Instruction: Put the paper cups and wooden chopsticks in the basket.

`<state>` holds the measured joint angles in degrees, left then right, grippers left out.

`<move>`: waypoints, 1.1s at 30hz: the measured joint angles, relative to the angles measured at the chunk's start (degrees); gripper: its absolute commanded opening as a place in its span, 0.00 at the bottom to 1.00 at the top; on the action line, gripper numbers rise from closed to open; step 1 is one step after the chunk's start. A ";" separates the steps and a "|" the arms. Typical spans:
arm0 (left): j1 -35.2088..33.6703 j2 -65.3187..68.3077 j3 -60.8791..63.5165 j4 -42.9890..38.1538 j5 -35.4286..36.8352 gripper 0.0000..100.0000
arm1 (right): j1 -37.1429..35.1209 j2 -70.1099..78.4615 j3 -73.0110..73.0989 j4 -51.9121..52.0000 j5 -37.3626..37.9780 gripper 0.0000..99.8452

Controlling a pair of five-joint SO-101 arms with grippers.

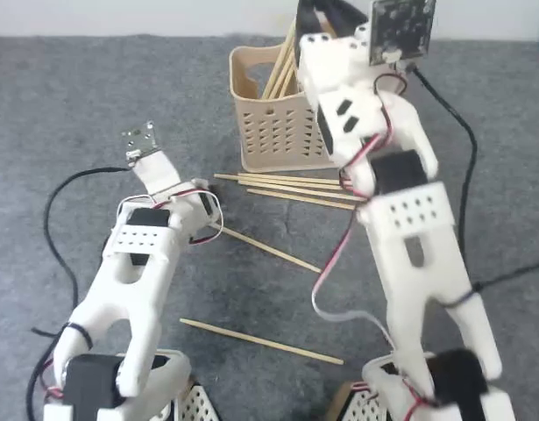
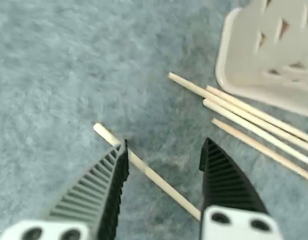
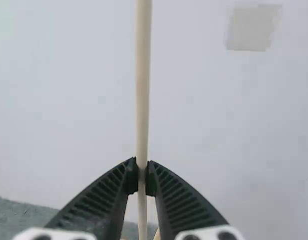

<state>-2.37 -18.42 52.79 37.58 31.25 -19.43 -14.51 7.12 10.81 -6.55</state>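
Closest in, the right pincer (image 3: 141, 182) is clamped on a wooden chopstick (image 3: 142, 75), which runs straight out between the closed jaws. In the high view this arm's pincer (image 1: 317, 19) is raised over the back of the basket (image 1: 278, 140), where several sticks (image 1: 282, 70) already lean inside.

The left pincer (image 2: 166, 150) is spread open just above the counter (image 1: 76, 105), with a single chopstick (image 2: 143, 170) lying slantwise between its jaws, in front of the basket and well apart from it. A cluster of chopsticks (image 1: 287, 186) lies side by side just beside the basket's front wall (image 2: 274, 60). One more, the far chopstick (image 1: 260, 340), lies farthest from the basket.

The step in hand looks like dropping the gripped stick. It should be kept upright and let go only once its lower end is inside the rim, or it may tip out over the wall. For the left arm, the jaws should settle to the counter and close square across the single stick.
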 measured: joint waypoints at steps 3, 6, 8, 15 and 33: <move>0.09 0.00 1.41 0.00 -0.09 0.22 | 0.62 3.60 0.00 -3.78 -2.37 0.01; 0.00 0.00 2.11 0.00 -0.09 0.22 | 0.44 5.71 0.00 -5.01 -4.31 0.01; 0.09 0.00 2.29 0.00 -0.09 0.22 | 0.26 6.95 0.00 -5.19 -5.10 0.01; 0.09 0.00 2.73 -0.70 0.09 0.22 | -0.62 8.26 0.00 -5.19 -5.45 0.04; -0.44 18.73 -10.55 3.96 1.67 0.11 | -2.73 6.77 0.00 5.19 -5.54 0.18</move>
<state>-2.81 0.31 42.24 41.54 32.92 -22.15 -7.74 7.12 16.00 -12.09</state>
